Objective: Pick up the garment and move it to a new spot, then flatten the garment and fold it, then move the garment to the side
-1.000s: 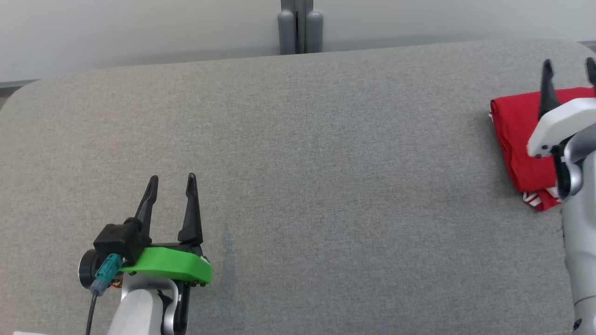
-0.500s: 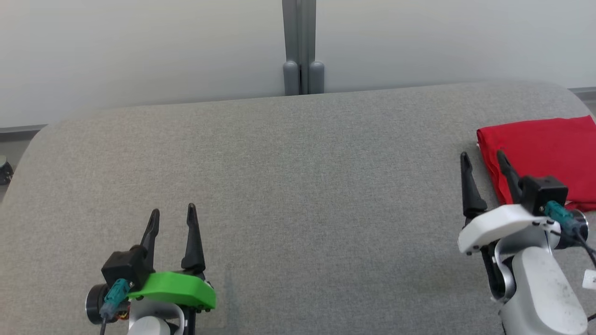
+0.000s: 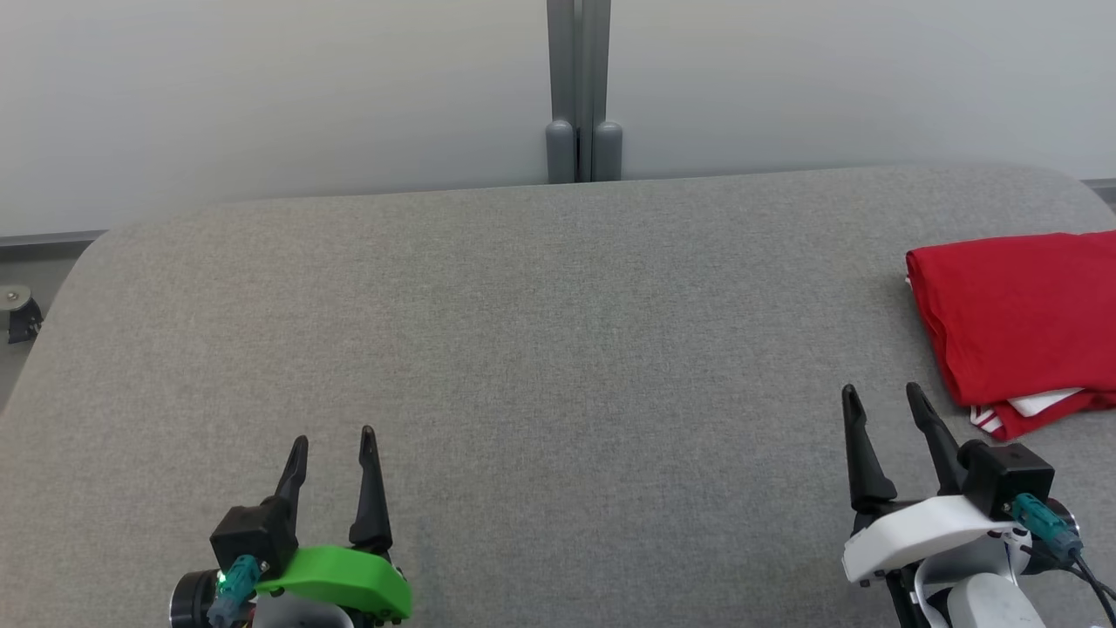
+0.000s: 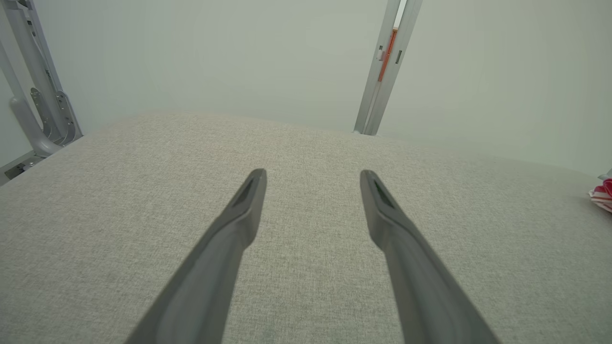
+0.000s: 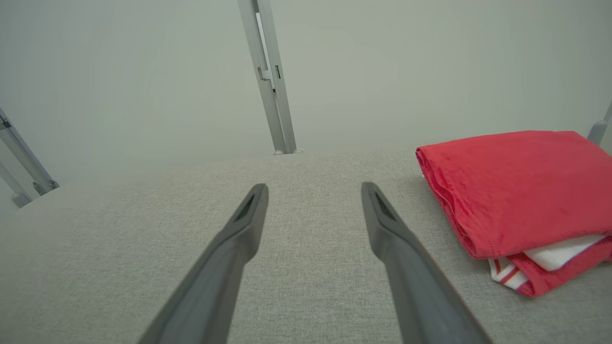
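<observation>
At the grey table's [image 3: 558, 349] near edge, the left gripper [image 3: 333, 436] and right gripper [image 3: 881, 389] hover empty, fingers spread. Farther along the table's right side lies the folded red garment [image 3: 1020, 314], ahead-right of the right gripper, the nearer arm.

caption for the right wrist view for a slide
Folded garment on the grey surface beside the right gripper, jaws open.

Surface: grey fabric tabletop [image 3: 558, 349], rounded far corners | Backdrop: plain pale wall [image 3: 261, 87] | Fixture: grey upright post [image 3: 579, 78] behind far edge, centred
</observation>
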`<state>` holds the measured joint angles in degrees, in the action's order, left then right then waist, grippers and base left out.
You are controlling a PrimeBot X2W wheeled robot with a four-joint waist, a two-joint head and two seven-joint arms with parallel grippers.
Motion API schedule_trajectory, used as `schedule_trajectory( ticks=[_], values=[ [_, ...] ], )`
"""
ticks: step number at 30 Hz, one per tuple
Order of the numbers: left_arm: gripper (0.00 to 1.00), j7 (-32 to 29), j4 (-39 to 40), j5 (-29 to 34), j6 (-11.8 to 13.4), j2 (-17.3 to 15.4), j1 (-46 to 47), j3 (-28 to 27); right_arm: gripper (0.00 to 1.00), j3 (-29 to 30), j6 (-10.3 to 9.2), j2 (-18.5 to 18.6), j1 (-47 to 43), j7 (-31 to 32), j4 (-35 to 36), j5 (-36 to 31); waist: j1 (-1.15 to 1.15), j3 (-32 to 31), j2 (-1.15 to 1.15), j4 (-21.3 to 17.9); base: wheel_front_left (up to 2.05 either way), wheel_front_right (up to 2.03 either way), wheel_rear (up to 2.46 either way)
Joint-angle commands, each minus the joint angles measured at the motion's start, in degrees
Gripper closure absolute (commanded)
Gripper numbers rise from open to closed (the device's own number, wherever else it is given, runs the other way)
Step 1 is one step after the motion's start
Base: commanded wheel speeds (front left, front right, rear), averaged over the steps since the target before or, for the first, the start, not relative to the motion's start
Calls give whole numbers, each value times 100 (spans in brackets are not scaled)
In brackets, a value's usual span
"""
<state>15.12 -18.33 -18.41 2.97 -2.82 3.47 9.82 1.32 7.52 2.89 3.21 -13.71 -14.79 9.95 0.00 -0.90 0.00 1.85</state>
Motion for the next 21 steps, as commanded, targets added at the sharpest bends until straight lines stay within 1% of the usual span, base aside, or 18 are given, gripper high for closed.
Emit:
schedule_trajectory(
  ticks=[1, 7, 21],
  values=[
    [0, 0, 2, 31, -1, -17, -69, 14, 0, -36, -6, 2, -76, -30, 38, 54, 0, 9, 0, -12, 0, 0, 0],
    [0, 0, -28, 35, 57, -17, -74, 37, 0, -4, -6, 6, -116, -56, 78, 110, 0, 24, 0, -44, 0, 0, 0],
    [0, 0, -131, -12, 61, -17, 2, 89, 0, -58, -6, 5, -117, -84, 76, 124, 0, 32, 0, -8, 0, 0, 0]
  ],
)
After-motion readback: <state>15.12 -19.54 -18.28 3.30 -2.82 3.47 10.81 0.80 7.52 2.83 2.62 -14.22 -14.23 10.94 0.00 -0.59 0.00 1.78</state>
